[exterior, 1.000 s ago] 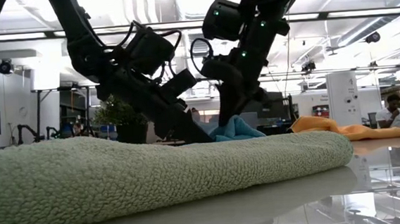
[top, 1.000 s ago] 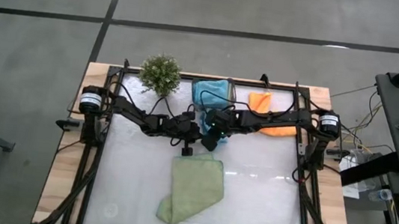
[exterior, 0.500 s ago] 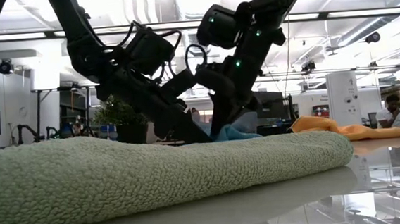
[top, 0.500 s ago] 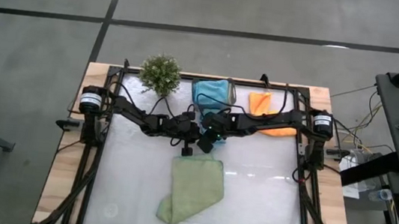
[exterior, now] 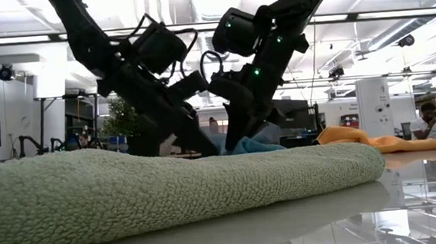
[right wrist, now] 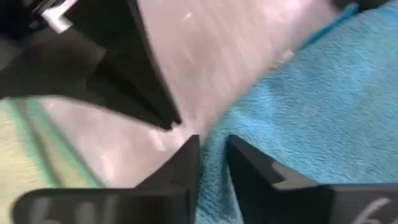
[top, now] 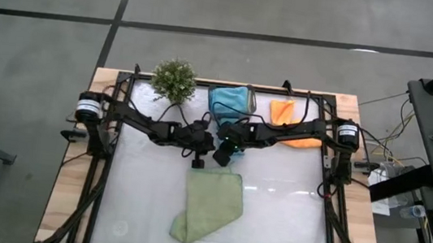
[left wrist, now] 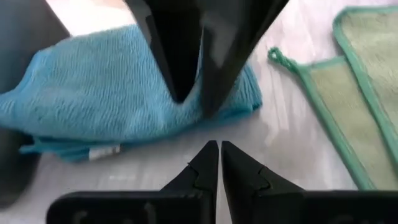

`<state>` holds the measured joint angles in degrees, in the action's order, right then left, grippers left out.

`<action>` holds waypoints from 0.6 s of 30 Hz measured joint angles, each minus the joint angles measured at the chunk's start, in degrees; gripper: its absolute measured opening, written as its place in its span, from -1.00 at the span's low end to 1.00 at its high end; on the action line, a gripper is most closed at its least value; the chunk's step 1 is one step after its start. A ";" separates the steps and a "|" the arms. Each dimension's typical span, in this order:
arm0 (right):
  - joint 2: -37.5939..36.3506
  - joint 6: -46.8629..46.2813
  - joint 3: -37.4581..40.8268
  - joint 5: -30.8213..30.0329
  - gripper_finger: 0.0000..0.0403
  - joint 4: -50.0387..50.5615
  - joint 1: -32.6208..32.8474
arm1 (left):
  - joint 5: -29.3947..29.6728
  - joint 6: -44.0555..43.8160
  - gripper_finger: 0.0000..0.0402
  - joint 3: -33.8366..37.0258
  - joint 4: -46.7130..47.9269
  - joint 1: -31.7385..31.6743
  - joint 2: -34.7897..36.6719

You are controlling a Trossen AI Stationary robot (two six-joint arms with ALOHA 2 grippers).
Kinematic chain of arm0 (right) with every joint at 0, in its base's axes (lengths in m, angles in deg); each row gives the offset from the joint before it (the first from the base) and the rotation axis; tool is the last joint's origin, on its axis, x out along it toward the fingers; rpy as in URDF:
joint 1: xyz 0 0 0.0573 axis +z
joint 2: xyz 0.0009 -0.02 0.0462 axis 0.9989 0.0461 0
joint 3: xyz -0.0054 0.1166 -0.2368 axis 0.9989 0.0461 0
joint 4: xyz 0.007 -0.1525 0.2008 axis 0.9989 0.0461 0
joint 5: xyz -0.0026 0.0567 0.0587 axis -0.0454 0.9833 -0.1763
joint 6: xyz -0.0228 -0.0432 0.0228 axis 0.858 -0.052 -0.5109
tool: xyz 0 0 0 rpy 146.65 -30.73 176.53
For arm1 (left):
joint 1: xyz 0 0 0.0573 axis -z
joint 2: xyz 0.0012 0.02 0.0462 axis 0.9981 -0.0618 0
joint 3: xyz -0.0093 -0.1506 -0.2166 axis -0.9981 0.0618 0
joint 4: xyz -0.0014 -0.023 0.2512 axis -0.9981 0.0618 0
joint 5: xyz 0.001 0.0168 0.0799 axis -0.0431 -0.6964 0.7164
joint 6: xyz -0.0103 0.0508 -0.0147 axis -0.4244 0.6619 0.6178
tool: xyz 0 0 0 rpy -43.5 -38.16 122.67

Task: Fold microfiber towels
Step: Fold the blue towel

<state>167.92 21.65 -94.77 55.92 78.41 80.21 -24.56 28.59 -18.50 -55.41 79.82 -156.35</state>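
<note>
A teal-blue towel (top: pixel 231 103) lies bunched and folded on the table's far middle. My right gripper (right wrist: pixel 213 152) points down at the towel's near edge, its fingers a narrow gap apart and teal cloth showing in that gap. My left gripper (left wrist: pixel 219 155) is shut and holds nothing; it hovers just in front of that edge, to the left of the right gripper (top: pixel 224 151). A light green towel (top: pixel 208 205), folded over, lies flat near the table's front middle. An orange towel (top: pixel 283 111) lies at the far right. My right gripper comes at the teal towel's near edge (left wrist: pixel 214 115) slanting down from the table's right. Its fingertips (left wrist: pixel 180 93) stand over that edge. I cannot tell whether they touch the cloth or have any of it between them.
A small potted plant (top: pixel 174 80) stands at the far left. A second patch of orange cloth (top: pixel 304 141) shows under the right arm. The green towel's corner loop (left wrist: pixel 277 57) lies close to both grippers. Bare white tabletop (top: pixel 287 219) stretches right of the green towel.
My right gripper has moved toward the table's left edge and sunk a little, coming down on the teal towel's near edge. The teal towel's raised near part has sunk a little; the other towels lie as they did.
</note>
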 joint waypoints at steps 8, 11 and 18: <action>-3.28 3.94 -1.46 4.24 -0.22 2.40 0.01 | 0.05 2.21 -0.97 0.08 5.09 -0.07 7.68; -6.66 6.48 -0.60 4.04 -0.18 3.62 0.01 | 0.45 4.49 -0.97 0.06 3.60 -0.24 8.31; -15.37 11.19 5.84 3.70 -0.41 -0.09 -0.54 | 0.48 4.48 -0.97 -0.04 -8.03 -0.85 5.16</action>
<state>152.55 32.84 -88.93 59.62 78.32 79.67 -24.09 33.07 -18.54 -63.44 78.97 -151.20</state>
